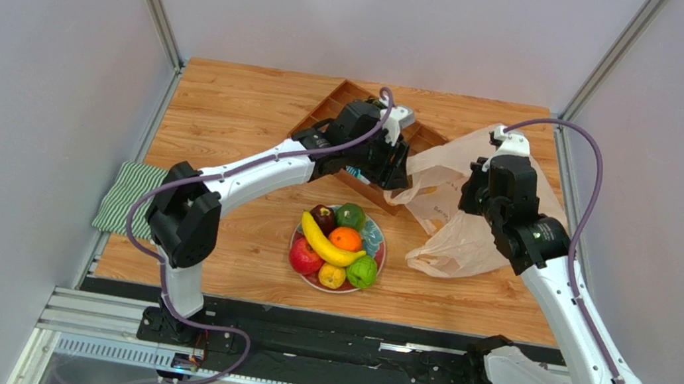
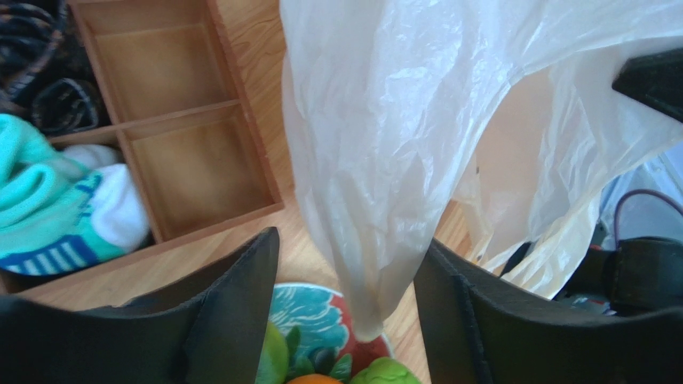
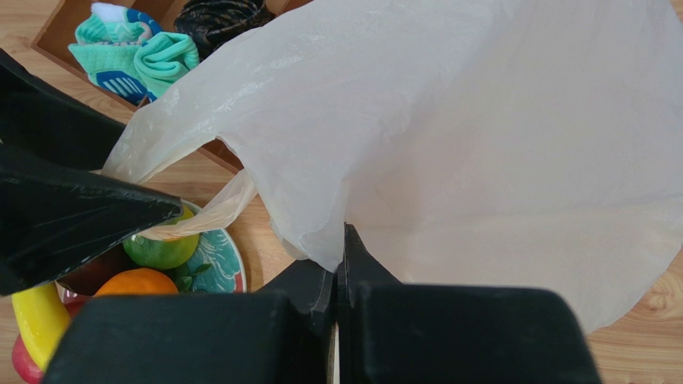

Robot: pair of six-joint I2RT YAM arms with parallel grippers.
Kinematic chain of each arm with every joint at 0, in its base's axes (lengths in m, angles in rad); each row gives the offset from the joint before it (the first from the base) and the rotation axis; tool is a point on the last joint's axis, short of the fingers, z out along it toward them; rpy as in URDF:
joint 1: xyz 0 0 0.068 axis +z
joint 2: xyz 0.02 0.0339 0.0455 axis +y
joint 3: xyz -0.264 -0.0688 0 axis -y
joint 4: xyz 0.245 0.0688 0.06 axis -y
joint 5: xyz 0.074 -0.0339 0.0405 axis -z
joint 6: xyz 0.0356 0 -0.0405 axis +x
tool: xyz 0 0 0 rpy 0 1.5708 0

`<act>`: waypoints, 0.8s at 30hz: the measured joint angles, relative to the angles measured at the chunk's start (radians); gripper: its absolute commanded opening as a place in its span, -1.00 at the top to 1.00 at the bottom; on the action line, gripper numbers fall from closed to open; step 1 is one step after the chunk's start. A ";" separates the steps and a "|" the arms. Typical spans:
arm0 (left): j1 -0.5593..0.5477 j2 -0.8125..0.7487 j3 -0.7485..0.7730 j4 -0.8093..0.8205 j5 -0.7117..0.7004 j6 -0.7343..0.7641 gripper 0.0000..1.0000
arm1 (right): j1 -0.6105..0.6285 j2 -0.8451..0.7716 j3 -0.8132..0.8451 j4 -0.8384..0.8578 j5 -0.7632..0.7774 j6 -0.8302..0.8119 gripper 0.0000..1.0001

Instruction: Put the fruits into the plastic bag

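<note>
The fruits lie heaped on a red-rimmed plate: a banana, an orange, a red apple and a green fruit among them. The plastic bag is lifted off the table to their right. My right gripper is shut on an edge of the plastic bag. My left gripper stands open behind the plate. A twisted strand of the plastic bag hangs between its fingers, touching neither.
A wooden compartment tray with socks sits behind the plate, right beside my left gripper. A striped cloth lies at the table's left edge. Grey walls close in three sides.
</note>
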 measured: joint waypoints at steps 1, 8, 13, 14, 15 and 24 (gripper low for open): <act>-0.008 0.004 0.004 0.001 -0.006 -0.002 0.65 | 0.000 -0.007 0.000 0.000 -0.001 0.000 0.99; -0.040 -0.019 0.002 -0.008 -0.045 0.050 1.00 | 0.000 -0.024 0.000 -0.034 0.067 0.000 0.83; -0.036 -0.155 0.001 -0.080 -0.049 0.081 1.00 | 0.000 0.002 0.010 -0.084 0.194 0.000 0.47; -0.035 -0.175 0.004 -0.092 -0.046 0.086 1.00 | 0.000 0.010 0.015 -0.092 0.211 0.000 0.33; -0.035 -0.195 0.008 -0.105 -0.039 0.092 1.00 | 0.000 0.019 0.019 -0.098 0.223 0.000 0.23; -0.035 -0.130 0.017 -0.182 0.051 0.119 1.00 | 0.014 -0.030 0.024 -0.101 0.015 -0.036 -0.45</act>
